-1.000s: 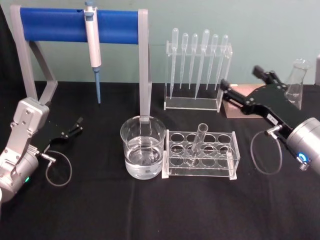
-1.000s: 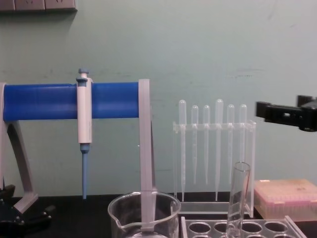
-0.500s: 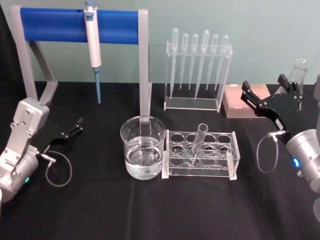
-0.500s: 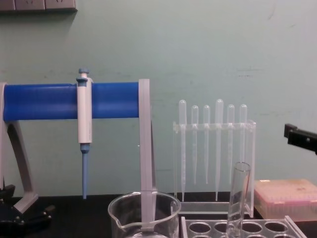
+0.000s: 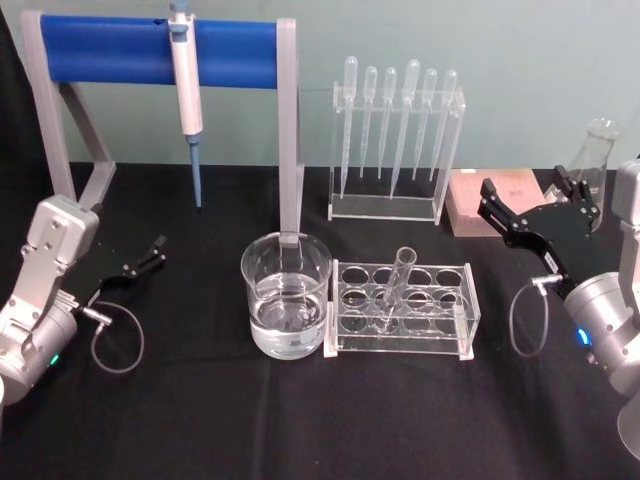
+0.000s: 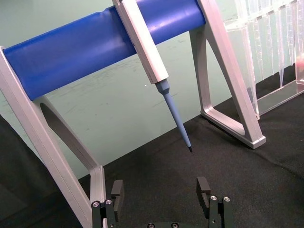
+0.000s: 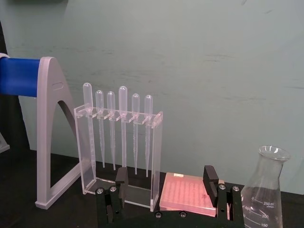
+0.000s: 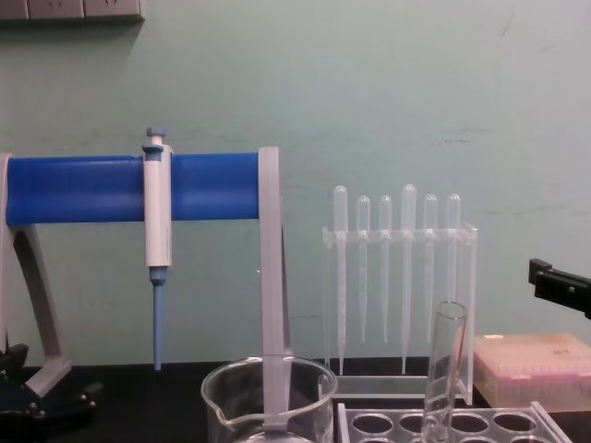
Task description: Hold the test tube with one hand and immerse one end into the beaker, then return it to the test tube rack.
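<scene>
Black cloth covers the counter. The water-filled beaker stands just left of the clear rack, where the test tube leans near-upright. The right pincer, jaws apart and empty, hovers to the tube's right. The left pincer rests parked, jaws apart.

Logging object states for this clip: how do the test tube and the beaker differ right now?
The test tube is narrow and tall and leans tilted in a hole of the clear rack; the beaker is wide, squat and stands upright on the black table, left of the rack. The beaker holds clear liquid; the tube looks empty. Both are clear glass, and neither gripper touches them: the left gripper and right gripper are open, off to the sides.
</scene>
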Robot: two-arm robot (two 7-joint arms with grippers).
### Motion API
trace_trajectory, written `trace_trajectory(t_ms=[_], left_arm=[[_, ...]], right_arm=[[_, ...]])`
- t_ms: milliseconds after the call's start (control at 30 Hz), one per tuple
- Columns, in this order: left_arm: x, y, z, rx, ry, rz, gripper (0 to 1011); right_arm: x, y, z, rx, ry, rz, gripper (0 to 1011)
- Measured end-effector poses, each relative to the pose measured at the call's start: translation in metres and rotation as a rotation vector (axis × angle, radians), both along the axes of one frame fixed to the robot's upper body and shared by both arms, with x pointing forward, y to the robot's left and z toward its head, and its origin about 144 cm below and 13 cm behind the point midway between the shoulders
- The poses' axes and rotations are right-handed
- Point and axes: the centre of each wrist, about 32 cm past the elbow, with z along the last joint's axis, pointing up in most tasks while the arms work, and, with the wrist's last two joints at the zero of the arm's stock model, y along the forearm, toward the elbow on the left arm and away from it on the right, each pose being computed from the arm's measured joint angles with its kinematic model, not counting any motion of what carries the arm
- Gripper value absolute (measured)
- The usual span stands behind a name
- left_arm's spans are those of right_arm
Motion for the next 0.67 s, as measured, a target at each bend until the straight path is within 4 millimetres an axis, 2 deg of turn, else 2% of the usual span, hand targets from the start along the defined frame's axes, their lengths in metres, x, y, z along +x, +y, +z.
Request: trace_trajectory(t_ms=[667], left_arm=[[0.0000,0.0000,0.0000,0.000,0.000,0.000,1000]], right_arm=[[0.0000,-0.0002,0.0001,0.002,0.000,0.000,1002]])
